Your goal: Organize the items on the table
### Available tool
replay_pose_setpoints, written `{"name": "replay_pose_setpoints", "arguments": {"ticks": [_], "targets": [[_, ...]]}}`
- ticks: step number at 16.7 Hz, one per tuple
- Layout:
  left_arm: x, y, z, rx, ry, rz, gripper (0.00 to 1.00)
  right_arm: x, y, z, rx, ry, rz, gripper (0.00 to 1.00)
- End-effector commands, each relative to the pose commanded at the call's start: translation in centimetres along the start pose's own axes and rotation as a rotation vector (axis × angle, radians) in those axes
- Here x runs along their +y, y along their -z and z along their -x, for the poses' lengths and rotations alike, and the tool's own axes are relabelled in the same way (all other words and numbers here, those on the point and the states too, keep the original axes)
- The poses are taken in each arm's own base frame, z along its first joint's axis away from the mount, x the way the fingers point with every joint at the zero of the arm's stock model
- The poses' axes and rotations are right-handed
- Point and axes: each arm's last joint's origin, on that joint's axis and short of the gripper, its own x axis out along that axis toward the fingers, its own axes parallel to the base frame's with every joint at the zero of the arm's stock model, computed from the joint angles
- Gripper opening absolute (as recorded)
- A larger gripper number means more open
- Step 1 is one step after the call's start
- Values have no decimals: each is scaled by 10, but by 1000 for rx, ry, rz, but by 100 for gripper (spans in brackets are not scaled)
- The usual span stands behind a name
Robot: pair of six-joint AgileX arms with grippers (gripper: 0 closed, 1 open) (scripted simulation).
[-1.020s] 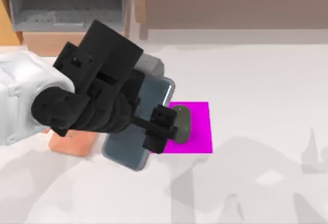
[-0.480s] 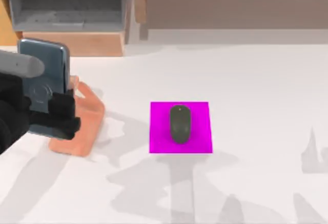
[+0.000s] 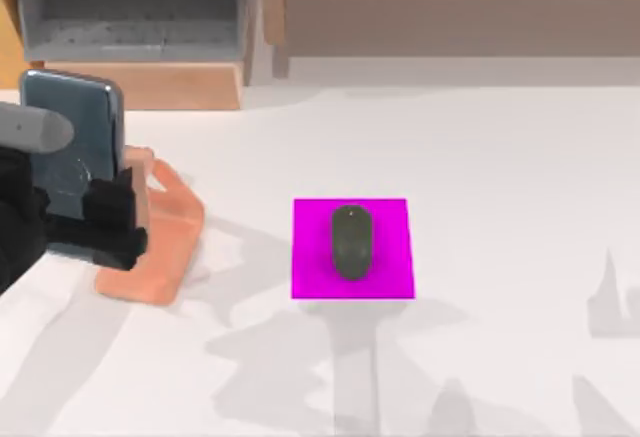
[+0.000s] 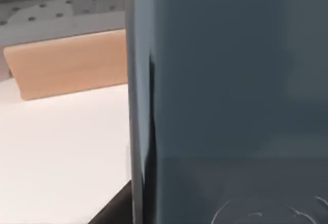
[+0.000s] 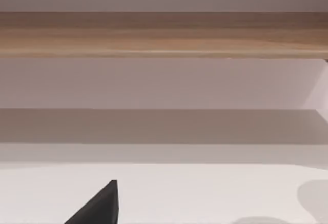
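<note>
Left end effector: As seen from above at the tabletop's left edge, my left end effector is clamped on the smartphone, black fingers pressed against its lower part.
Smartphone: dark grey-blue, standing close to upright over the salmon-orange phone stand; faint circular mark near my grip; whether it touches the stand, I cannot tell.
Left wrist view: the phone's back up close, white tabletop beside it.
Mouse: small dark grey oval, resting on the magenta pad near the tabletop's middle, well apart from the phone.
Shelf unit: wood and grey, along the far edge.
Right end effector: a black finger tip over the white surface; its opening, I cannot tell.
</note>
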Motion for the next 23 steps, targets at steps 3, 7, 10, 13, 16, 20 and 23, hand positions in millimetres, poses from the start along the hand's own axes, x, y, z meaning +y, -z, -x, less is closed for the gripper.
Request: {"name": "replay_pose_setpoints", "arguments": {"ticks": [3, 7, 10, 13, 16, 20, 23], "targets": [[0, -24, 19, -141, 19, -49, 0, 0, 0, 0, 0, 0, 0, 100], [-2, -52, 36, -296, 44, -128, 0, 0, 0, 0, 0, 0, 0, 100], [-4, -42, 11, -232, 54, -128, 0, 0, 0, 0, 0, 0, 0, 100], [-1, -9, -26, -63, 32, -74, 0, 0, 0, 0, 0, 0, 0, 100], [2, 5, -48, 14, -2, -7, 0, 0, 0, 0, 0, 0, 0, 100], [2, 6, -52, 18, -8, 11, 0, 0, 0, 0, 0, 0, 0, 100], [2, 6, -52, 18, -8, 11, 8, 0, 0, 0, 0, 0, 0, 100]]}}
